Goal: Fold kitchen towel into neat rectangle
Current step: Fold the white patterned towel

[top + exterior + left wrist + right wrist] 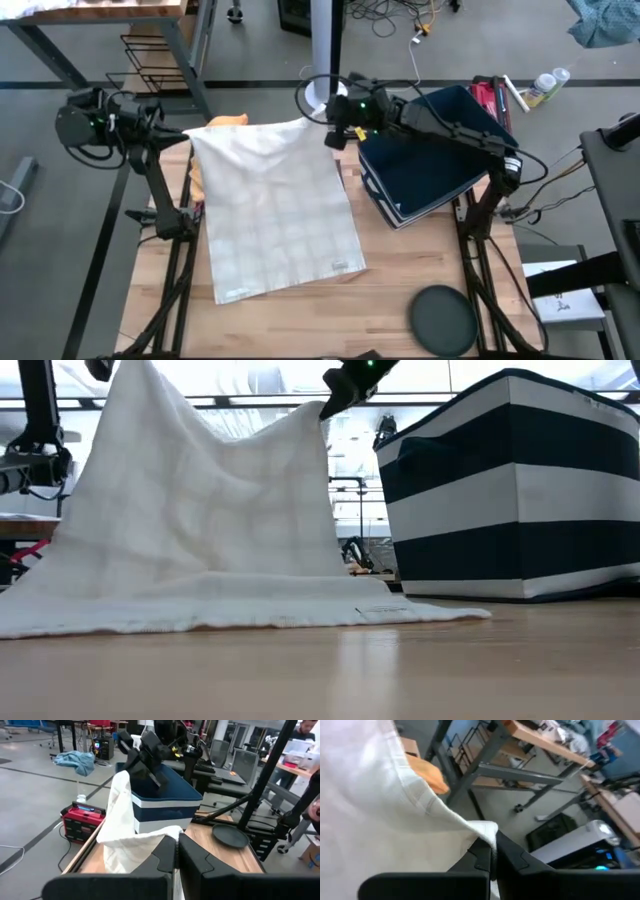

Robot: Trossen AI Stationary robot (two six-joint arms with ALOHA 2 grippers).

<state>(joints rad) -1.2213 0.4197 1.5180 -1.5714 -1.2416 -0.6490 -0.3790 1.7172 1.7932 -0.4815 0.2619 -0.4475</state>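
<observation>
towel (275, 215) sits left of centre in the high view, its near edge flat on the table (400, 260) and its far edge lifted. we see both far corners held up: left gripper (185, 135) at the upper left corner of the cloth, right gripper (335, 135) at the upper right corner. in the left wrist view the fingers (165, 857) are pressed together with cloth pinched between them, fabric bunching just past the tips. in the right wrist view the fingers (482, 855) are likewise closed on the towel corner, hem running off toward the frame's upper left. low view shows the cloth draping down from both top corners like a tent to the tabletop. striped bin (430, 150) sits upper right, just beside the towel's right edge. dark round lid (443, 318) lies lower right, well apart from the towel. an orange cloth (228, 121) peeks out behind the upper left corner.
</observation>
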